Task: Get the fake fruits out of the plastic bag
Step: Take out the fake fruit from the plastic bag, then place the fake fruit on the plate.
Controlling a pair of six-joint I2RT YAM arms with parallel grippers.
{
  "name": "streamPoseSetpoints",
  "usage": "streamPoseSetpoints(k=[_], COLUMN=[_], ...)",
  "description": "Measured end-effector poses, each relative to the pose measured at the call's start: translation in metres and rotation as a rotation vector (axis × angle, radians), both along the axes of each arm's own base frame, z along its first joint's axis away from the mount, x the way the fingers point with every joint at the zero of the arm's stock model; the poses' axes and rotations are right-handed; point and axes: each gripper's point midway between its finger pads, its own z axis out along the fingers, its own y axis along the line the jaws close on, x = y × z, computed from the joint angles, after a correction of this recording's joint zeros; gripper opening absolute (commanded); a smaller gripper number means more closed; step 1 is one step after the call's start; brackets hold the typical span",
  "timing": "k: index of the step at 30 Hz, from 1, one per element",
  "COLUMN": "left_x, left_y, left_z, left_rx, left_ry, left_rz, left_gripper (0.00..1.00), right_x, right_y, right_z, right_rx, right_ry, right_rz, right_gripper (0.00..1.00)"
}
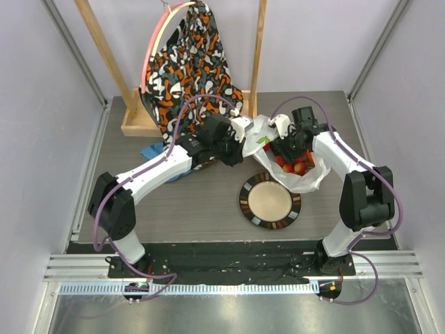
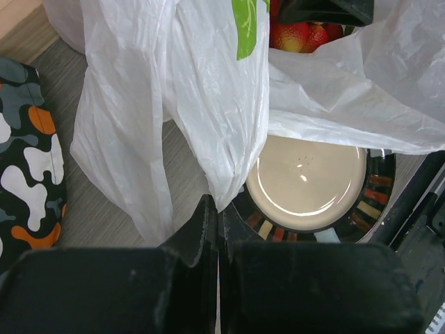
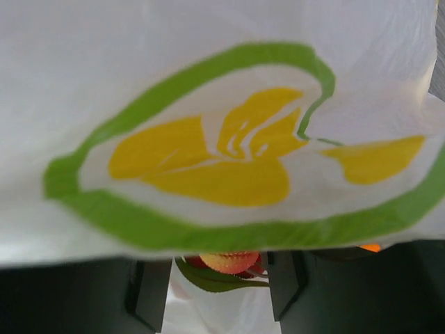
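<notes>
The plastic bag lies crumpled at mid-table, its mouth lifted toward the left. My left gripper is shut on a fold of the bag and holds that edge up. Red strawberries show inside the bag, also seen past the film in the left wrist view. My right gripper reaches into the bag mouth. In the right wrist view the bag's green-yellow print covers most of the frame. Below it a strawberry with a green leaf sits between the parted fingers, with a gap on each side.
A round dark-rimmed plate rests just in front of the bag, its rim under the lifted film. The orange-black-white cloth hangs on a wooden stand behind the left arm. A bit of blue cloth lies beneath it.
</notes>
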Motion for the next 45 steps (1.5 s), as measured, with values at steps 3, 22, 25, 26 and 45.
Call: streamPoseSetpoints(k=[3,22,25,26,45], left_x=[0.000,0.016,0.023,0.026,0.098], left_y=[-0.001,-0.016,-0.020,-0.021,0.000], left_z=[0.000,0.001,0.004,0.006,0.037], left_rx=[-0.003,-0.010,-0.012,-0.012,-0.070], left_ry=[0.002,-0.004,-0.016,-0.025,-0.080], left_rz=[-0.003,-0.003,0.001,0.005,0.167], left_gripper=[0.00,0.00,0.00,0.00,0.00], right_x=[0.005,0.002,-0.019,-0.028,-0.144], right_y=[0.000,0.013,0.023,0.028,0.127], right_z=[-0.006,0.154,0.228,0.249,0.237], right_rx=[-0.002,0.147,0.223,0.247,0.445], right_ry=[-0.003,-0.329,-0.473,-0.510,-0.168], right_rz=[-0.015,0.003,0.059,0.085,0.400], right_gripper=[0.53,0.07,0.07,0.06,0.07])
